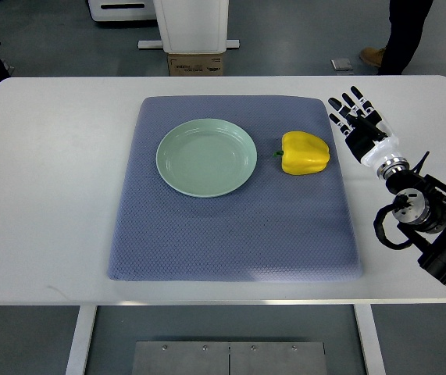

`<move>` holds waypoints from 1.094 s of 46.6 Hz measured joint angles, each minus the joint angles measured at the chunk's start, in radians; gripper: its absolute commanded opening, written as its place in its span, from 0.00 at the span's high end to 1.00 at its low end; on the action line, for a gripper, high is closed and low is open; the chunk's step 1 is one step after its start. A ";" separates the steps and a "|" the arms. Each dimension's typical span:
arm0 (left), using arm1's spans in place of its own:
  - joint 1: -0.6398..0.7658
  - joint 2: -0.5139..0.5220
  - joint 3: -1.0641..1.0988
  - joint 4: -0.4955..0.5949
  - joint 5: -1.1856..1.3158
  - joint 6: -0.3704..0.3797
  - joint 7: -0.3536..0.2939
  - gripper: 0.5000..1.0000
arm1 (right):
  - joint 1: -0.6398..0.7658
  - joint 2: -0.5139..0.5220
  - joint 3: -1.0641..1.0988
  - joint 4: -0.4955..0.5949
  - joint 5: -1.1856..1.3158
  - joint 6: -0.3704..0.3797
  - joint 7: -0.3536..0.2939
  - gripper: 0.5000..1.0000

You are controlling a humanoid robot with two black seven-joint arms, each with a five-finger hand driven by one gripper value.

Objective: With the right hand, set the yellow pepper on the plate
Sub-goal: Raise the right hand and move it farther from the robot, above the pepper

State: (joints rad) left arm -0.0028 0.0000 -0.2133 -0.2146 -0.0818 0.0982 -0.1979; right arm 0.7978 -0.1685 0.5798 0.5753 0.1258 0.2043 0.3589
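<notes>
Judging by how things lie, the task is at its very beginning: the yellow pepper (305,153) lies on the blue-grey mat (230,234), just to the right of the plate (206,157) and not touching it, a narrow strip of mat showing between the two. Its short green stem points toward the plate. Nothing has been grasped. The right hand (357,119) hovers over the white surface (43,195) further right of the plate, beyond the pepper and just past the mat's right edge, with its dark fingers (346,105) spread and extended away from the robot, holding nothing. A clear gap separates it from the pepper, so the approach itself is not yet finished. What remains, by my reading, is everything that matters: bringing the hand in over the pepper, closing around its rounded body, lifting it, carrying it the short way leftward and setting it down within the plate's rim. As for containers, the plate is the only one here; it is pale green, round and shallow, it sits on the mat's upper half, and nothing is in it. The left arm does not show anywhere. Beyond the surface's far edge, farther back than the plate, stand a white base and a cardboard box (195,64) on the floor.
</notes>
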 measured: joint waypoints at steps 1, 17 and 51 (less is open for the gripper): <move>0.000 0.000 0.000 0.000 0.000 0.000 0.000 0.00 | 0.000 0.000 0.000 0.000 0.000 0.000 0.000 0.00; 0.002 0.000 0.006 0.000 0.007 -0.006 0.003 0.00 | 0.005 -0.003 0.000 -0.003 0.000 0.000 0.000 0.00; 0.001 0.000 0.006 0.000 0.007 -0.003 0.003 0.00 | 0.003 0.005 0.008 -0.058 0.001 -0.002 0.025 0.00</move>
State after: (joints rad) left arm -0.0015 0.0000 -0.2071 -0.2147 -0.0750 0.0952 -0.1948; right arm 0.8005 -0.1634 0.5878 0.5173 0.1263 0.2024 0.3840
